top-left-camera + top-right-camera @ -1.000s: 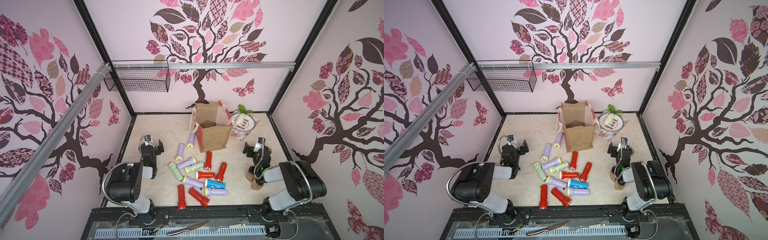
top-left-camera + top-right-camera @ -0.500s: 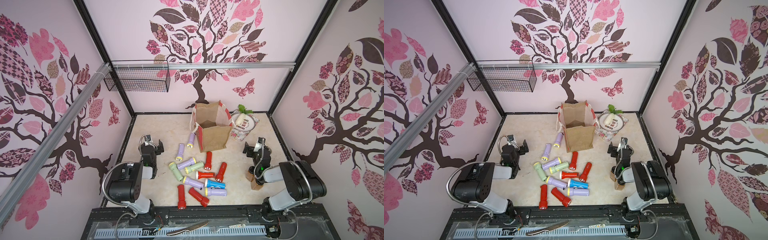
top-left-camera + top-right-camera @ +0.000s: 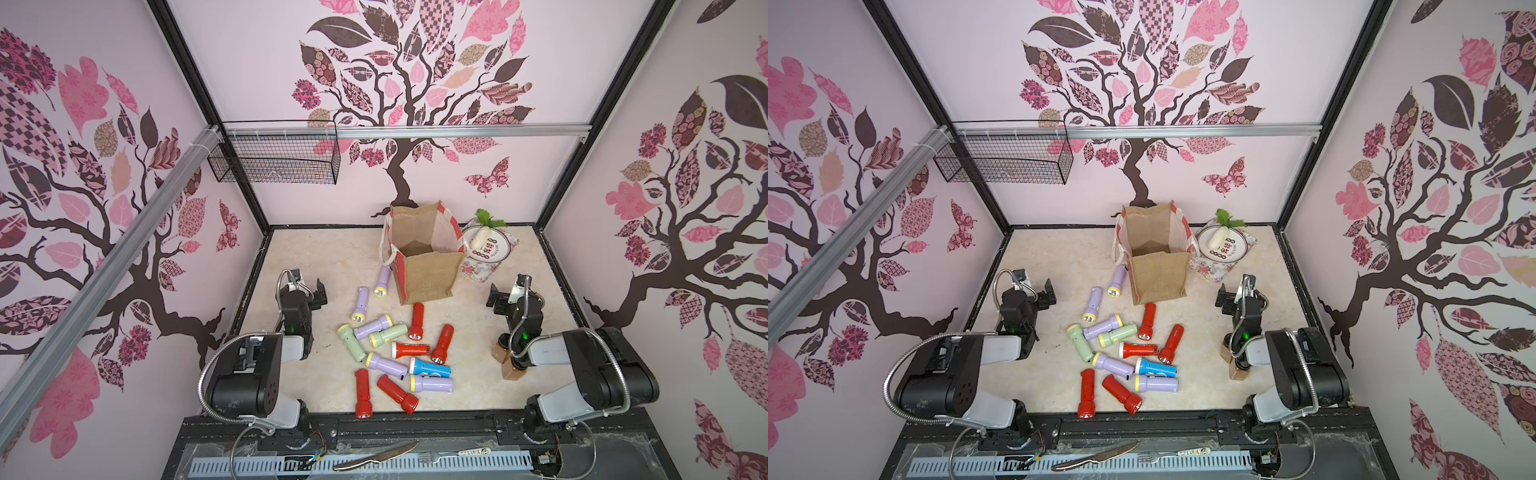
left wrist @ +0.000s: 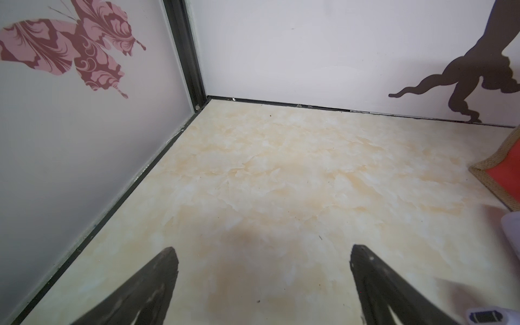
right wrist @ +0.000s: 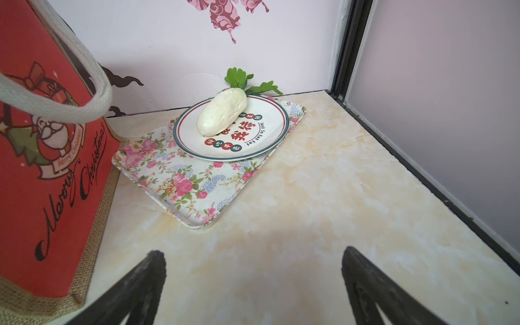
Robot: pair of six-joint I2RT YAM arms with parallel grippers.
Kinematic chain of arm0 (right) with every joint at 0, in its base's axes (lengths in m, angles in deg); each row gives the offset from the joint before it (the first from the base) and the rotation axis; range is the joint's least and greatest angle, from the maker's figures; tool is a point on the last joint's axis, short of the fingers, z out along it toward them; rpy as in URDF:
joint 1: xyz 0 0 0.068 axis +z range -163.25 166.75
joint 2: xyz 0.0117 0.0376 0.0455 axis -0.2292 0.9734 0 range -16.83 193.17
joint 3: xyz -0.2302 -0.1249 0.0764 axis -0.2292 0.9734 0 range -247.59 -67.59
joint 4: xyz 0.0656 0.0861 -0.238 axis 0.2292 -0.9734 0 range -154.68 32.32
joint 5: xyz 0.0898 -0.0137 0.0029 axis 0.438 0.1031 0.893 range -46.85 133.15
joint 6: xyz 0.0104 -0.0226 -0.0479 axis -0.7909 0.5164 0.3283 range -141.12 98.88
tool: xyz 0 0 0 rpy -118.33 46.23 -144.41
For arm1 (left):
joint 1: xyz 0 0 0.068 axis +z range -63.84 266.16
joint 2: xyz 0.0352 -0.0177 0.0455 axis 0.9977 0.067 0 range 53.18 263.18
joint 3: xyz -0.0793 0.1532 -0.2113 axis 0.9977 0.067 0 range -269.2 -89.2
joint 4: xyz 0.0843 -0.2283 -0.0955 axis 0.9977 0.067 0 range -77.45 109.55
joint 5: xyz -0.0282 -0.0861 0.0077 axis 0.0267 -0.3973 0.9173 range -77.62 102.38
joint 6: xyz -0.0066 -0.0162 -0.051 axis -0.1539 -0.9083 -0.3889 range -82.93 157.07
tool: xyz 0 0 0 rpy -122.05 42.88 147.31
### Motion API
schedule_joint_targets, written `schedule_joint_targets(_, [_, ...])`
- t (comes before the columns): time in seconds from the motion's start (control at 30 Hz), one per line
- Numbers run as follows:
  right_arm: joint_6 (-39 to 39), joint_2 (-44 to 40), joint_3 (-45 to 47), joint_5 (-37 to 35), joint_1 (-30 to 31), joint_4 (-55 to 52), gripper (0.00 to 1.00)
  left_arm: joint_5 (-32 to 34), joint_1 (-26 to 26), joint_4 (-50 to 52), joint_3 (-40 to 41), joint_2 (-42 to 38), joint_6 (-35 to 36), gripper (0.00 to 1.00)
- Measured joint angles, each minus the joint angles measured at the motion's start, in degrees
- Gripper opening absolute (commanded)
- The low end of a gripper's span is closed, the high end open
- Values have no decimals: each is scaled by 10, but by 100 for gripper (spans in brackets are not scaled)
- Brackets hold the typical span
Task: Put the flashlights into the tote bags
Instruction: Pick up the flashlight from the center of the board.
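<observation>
Fingers (image 4: 152,281) of the left gripper (image 4: 263,247) spread wide over the bare cream marble-patterned tabletop (image 4: 281,168), holding nothing; the right gripper (image 5: 253,250) likewise gapes empty, facing a flowered tray (image 5: 174,180) just beside the boxy brown burlap tote bag with red side panels and white strap handles (image 3: 428,274). Between the two arms a dozen or so small plastic flashlights with flared heads (image 3: 388,334), in red, lilac and pale green plus one blue flashlight (image 3: 430,368), lie loose on their sides, several touching, a lilac flashlight (image 3: 383,281) nearest the bag's foot; none can be seen inside it. They look light, stiff and smooth-skinned, apt to roll; a pinch across the straight barrel behind the head seems surest. The bag, standing open-mouthed, looks soft enough to buckle if nudged
</observation>
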Motion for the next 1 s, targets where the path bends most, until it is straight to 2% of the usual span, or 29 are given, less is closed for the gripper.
schedule_joint_targets(0.23, [-8, -101, -58, 28, 0, -144, 100, -22, 0, 193, -48, -89, -23, 98])
schedule_joint_targets(0.5, [-48, -173, -174, 19, 27, -341, 100, -61, -8, 469, -153, -156, -126, 98])
schedule_joint_targets(0.7, [-106, -178, -285, 10, 87, -505, 100, -92, -28, 690, -274, -161, -188, 98])
schedule_joint_targets(0.83, [-139, -178, -352, 11, 115, -606, 100, -133, -41, 788, -326, -159, -207, 98])
schedule_joint_targets(1.0, [-143, -178, -422, 40, 136, -732, 100, -205, -54, 881, -377, -126, -212, 98])
